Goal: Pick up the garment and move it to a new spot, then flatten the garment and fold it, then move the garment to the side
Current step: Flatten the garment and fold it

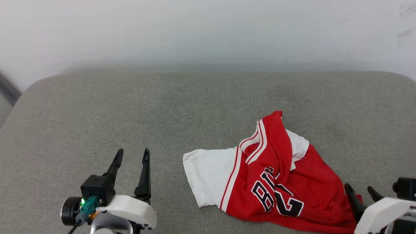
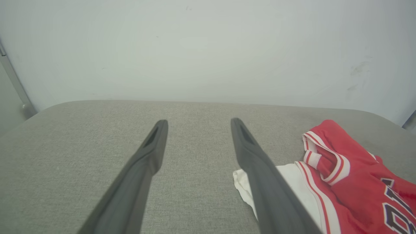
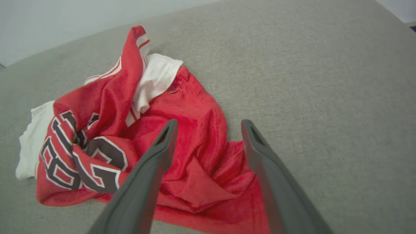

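Ideally, the right gripper [image 1: 360, 188], fingers spread over the crumpled garment [image 1: 273, 182] at the near right of the pad [image 1: 162, 107], descends onto one raised red fold before closing; the left gripper [image 1: 133, 152], also spread, stands apart.

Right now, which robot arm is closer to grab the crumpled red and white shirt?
Right. The open right gripper hovers over the crumpled red jersey with white sleeves; the open left gripper is over bare grey fabric surface beside it.
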